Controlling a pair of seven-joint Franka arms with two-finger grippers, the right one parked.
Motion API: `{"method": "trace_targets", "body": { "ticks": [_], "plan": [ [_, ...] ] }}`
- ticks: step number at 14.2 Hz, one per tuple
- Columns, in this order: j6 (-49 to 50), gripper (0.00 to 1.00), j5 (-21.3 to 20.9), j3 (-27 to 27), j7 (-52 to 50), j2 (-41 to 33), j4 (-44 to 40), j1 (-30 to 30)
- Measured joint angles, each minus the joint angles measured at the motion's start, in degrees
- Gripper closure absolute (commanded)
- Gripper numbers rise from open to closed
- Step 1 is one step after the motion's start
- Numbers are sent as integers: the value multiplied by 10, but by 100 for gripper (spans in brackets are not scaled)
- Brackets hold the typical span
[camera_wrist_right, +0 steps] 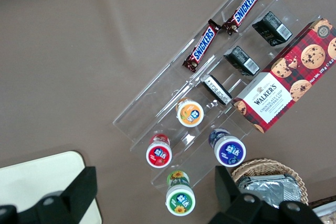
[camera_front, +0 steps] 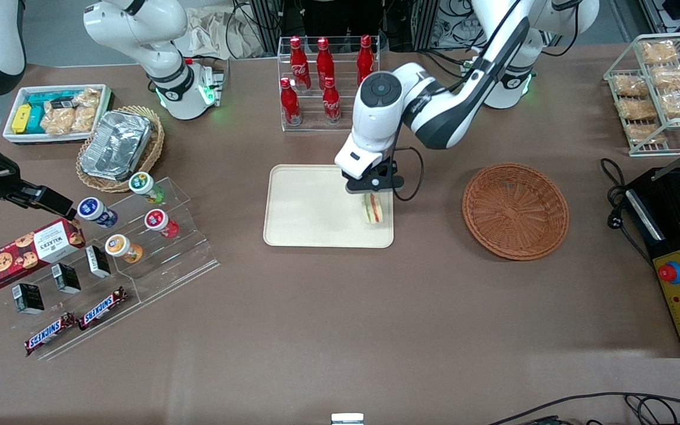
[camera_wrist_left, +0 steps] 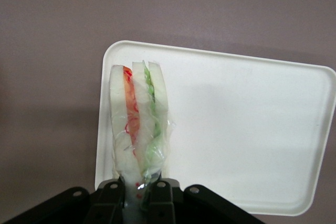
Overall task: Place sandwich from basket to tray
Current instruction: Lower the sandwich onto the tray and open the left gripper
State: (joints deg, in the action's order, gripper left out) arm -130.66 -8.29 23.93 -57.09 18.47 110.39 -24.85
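Observation:
My left gripper (camera_front: 373,198) hangs over the cream tray (camera_front: 304,206), at the tray's end nearest the basket, and is shut on the sandwich (camera_front: 372,208). The wrapped wedge shows pale bread with red and green filling (camera_wrist_left: 137,124) standing on edge between my fingers (camera_wrist_left: 111,195), above the tray (camera_wrist_left: 236,129). I cannot tell whether the sandwich touches the tray's surface. The reddish-brown wicker basket (camera_front: 515,211) stands beside the tray toward the working arm's end of the table and holds nothing.
A clear rack of red cola bottles (camera_front: 323,77) stands farther from the front camera than the tray. A tan wicker basket with a foil container (camera_front: 118,146), a clear stepped stand with cups and Snickers bars (camera_front: 127,248) and a cookie box (camera_front: 24,252) lie toward the parked arm's end. A wire rack of bagged snacks (camera_front: 664,88) and a black control box (camera_front: 679,289) sit toward the working arm's end.

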Motion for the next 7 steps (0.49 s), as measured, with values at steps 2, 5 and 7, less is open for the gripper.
{"method": "trace_targets", "body": {
  "ticks": [2, 5, 7],
  "plan": [
    [-28, 95, -21, -1, -6, 13, 17, 0],
    [-78, 94, -51, -6, -24, 31, 42, 0],
    [-94, 93, -70, -8, -34, 44, 48, 0]
  ]
}}
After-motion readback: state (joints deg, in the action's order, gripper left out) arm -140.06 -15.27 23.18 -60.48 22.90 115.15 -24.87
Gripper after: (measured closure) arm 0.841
